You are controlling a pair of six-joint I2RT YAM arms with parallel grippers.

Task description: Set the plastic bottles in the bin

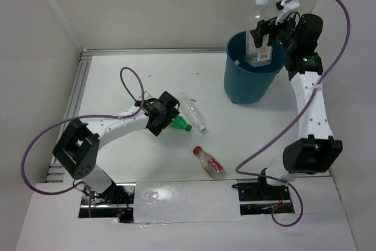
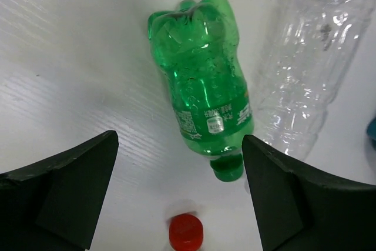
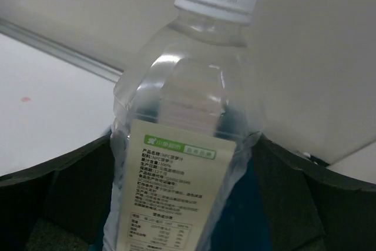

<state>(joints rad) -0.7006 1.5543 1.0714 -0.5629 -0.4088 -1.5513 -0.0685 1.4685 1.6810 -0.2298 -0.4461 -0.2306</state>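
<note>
The right gripper [image 1: 262, 33] is opening around the labelled bottle [image 1: 260, 10] above the bin [image 1: 238, 80], far right; released off-centre, it may hit the rim and fall outside. The left gripper [image 1: 169, 117] hangs spread over the green bottle [image 2: 202, 80].

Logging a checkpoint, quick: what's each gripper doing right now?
Left gripper: open, either side of the green bottle, not gripping.
Right gripper: opening around the clear labelled bottle, over the bin.
</note>
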